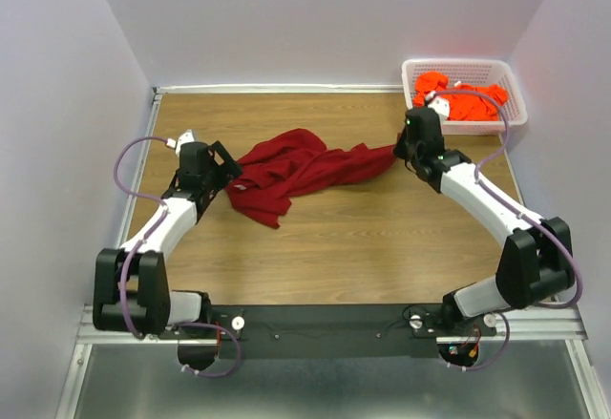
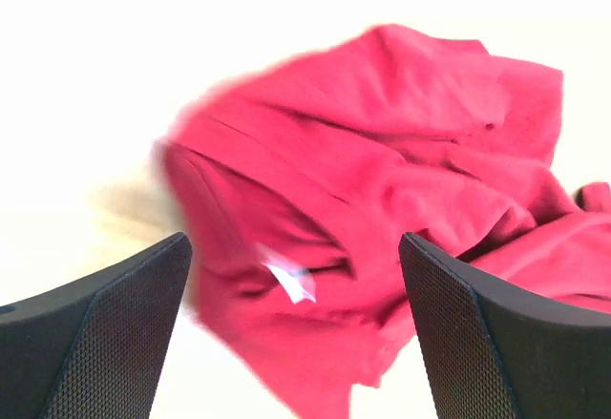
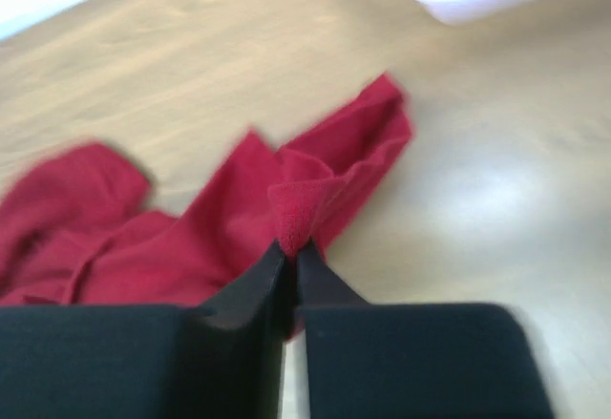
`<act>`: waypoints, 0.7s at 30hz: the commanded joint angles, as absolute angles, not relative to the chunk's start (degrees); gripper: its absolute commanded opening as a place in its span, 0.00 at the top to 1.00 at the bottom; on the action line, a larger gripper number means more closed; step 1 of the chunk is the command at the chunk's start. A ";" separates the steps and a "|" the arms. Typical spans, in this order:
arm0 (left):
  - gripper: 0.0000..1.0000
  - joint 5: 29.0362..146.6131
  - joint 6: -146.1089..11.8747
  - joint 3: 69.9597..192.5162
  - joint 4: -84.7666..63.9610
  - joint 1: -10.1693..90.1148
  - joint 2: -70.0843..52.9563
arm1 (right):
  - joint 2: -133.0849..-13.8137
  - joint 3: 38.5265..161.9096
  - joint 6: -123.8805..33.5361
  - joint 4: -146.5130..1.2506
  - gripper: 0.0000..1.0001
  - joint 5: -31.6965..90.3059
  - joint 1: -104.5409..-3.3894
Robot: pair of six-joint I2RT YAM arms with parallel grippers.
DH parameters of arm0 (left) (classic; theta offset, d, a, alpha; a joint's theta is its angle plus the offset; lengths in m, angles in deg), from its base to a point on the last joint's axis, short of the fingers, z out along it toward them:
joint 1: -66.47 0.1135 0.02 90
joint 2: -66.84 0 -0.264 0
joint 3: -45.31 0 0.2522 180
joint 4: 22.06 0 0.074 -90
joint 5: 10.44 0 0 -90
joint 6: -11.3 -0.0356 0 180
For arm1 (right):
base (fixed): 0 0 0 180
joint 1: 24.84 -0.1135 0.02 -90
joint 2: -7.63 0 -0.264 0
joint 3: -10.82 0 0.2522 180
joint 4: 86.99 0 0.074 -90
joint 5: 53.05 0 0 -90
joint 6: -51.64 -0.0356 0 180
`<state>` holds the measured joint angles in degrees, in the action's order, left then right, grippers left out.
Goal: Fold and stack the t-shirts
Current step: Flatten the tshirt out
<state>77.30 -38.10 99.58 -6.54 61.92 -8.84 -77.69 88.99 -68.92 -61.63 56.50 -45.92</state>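
Toward the right, the right gripper pinches the red shirt, the left gripper gapes wide; spreading it flat seems next.

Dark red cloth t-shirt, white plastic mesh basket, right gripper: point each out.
dark red cloth t-shirt (image 1: 296, 171), top external view, crumpled middle.
white plastic mesh basket (image 1: 458, 62), top external view, far rim.
right gripper (image 3: 289, 252), right wrist view, between fingertips pinching the t-shirt's edge.
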 commanded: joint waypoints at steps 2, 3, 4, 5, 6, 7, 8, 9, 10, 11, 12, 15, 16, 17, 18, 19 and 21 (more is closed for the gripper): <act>0.02 76.23 -39.15 97.31 -2.42 61.11 -0.58 | -75.70 79.26 -71.14 -55.75 0.56 60.51 -45.23; 0.02 76.14 -38.80 96.34 -0.84 61.02 0.65 | -74.91 78.73 -71.40 -55.48 0.50 58.67 -45.32; 0.02 75.61 -38.01 94.42 0.04 60.33 2.92 | -73.24 77.68 -71.58 -55.30 0.41 57.87 -45.32; 0.02 75.52 -37.57 93.53 0.83 59.80 3.90 | -72.27 77.32 -71.67 -55.21 0.37 56.56 -45.40; 0.03 75.43 -37.30 92.56 1.89 58.92 4.70 | -71.39 76.88 -71.67 -55.21 0.35 56.28 -45.49; 0.05 75.43 -36.08 90.73 2.24 57.00 6.01 | -70.25 76.70 -71.41 -55.21 0.32 55.76 -45.41; 0.06 75.52 -35.46 89.75 2.42 55.76 6.46 | -69.89 76.70 -70.97 -55.21 0.31 55.15 -45.40; 0.09 75.61 -34.85 88.96 2.60 54.53 6.55 | -69.63 76.70 -70.62 -55.21 0.31 54.88 -45.40; 0.11 75.35 -33.36 87.82 2.77 51.82 6.29 | -69.62 76.79 -70.09 -55.21 0.30 54.61 -45.40; 0.12 75.08 -32.82 87.55 2.69 50.49 6.11 | -69.54 76.79 -69.83 -55.21 0.29 54.26 -45.40; 0.14 74.30 -32.30 87.46 2.77 49.35 5.24 | -69.62 76.79 -69.56 -55.21 0.28 53.83 -45.40; 0.17 73.68 -31.76 88.24 2.51 46.53 2.26 | -69.98 76.70 -69.21 -55.21 0.17 51.89 -45.40; 0.18 73.50 -32.02 89.03 2.34 46.09 1.20 | -70.15 76.70 -69.03 -55.21 0.13 51.28 -45.40; 0.19 73.41 -32.20 89.39 2.16 45.65 0.14 | -70.24 76.70 -69.03 -55.21 0.11 50.84 -45.40; 0.22 73.32 -32.64 89.83 1.72 44.77 -0.91 | -70.24 76.79 -68.94 -55.30 0.10 50.05 -45.49; 0.23 73.50 -32.73 90.09 1.37 44.42 -3.36 | -70.24 76.79 -68.77 -55.21 0.09 49.87 -45.41; 0.26 73.59 -32.73 90.80 0.23 43.36 -5.31 | -69.98 76.97 -68.16 -55.21 0.08 48.99 -45.49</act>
<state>75.33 -33.18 89.09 1.66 44.91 -2.26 -70.21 76.51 -69.36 -55.49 51.78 -45.13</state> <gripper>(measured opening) 0.756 0.915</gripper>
